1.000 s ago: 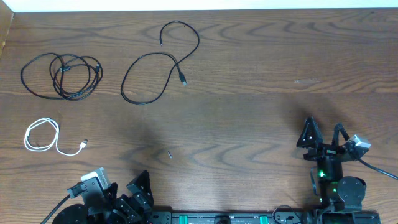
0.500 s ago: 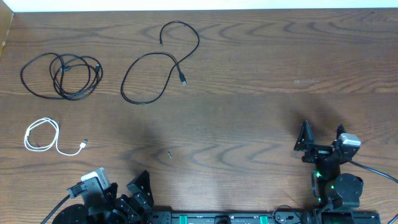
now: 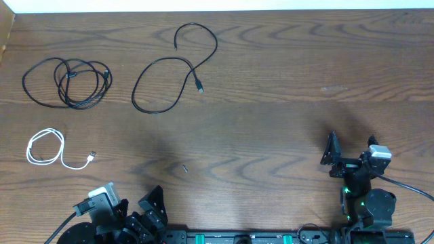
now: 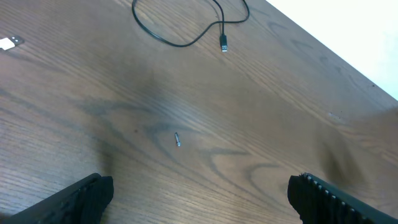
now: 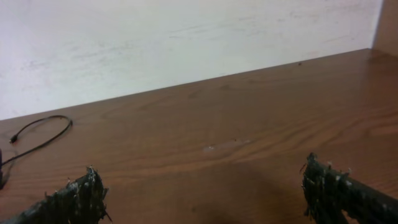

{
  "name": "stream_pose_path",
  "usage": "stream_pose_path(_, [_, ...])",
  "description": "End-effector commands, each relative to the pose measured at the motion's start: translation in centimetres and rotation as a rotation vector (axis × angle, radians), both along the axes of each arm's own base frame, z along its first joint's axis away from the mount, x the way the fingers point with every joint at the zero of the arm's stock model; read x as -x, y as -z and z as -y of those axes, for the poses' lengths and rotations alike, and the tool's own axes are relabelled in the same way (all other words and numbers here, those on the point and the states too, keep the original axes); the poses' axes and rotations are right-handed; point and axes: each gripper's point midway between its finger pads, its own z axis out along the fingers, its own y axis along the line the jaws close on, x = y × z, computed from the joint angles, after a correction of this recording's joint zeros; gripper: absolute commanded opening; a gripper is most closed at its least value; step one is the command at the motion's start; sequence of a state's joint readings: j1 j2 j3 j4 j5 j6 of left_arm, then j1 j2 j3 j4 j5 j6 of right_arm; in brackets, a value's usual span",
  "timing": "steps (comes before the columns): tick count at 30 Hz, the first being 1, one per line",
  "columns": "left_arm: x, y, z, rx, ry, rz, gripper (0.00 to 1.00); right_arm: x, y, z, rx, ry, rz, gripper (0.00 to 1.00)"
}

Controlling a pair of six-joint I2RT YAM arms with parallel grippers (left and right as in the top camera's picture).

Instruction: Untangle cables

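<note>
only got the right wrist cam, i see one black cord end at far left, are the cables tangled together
Observer: No. Overhead, all three lie apart. The coiled black cable is near the left edge of the table.
Operator: wheres the white one
Observer: The white cable is looped in front of that coil, touching no other cord.
Operator: left pincer holding anything
Observer: No, the left pincer is open and empty.

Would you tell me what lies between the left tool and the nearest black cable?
Between tool and cable, only a small screw-like bit; the left wrist view shows it.
</note>
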State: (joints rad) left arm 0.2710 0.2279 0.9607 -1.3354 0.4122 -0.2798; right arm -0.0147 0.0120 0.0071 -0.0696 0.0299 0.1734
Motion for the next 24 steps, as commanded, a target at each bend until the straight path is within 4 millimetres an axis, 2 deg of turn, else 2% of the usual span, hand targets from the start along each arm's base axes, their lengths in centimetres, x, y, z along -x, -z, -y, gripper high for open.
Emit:
stream_pose_path(1, [0.0,0.1,-0.1,-0.019,0.006,-0.001,0.96,0.0,0.0,0.1,0.017,0.000,0.001,0.99])
stream_pose_path(18, [0.1,0.2,0.0,-0.021,0.016,0.002,0.96,0.0,0.0,0.1,0.017,0.000,0.001,0.99])
stream_pose_path(24, [-0.4,1.3,0.3,-0.042,0.095,-0.006,0.96,0.0,0.0,0.1,0.017,0.000,0.001,0.99])
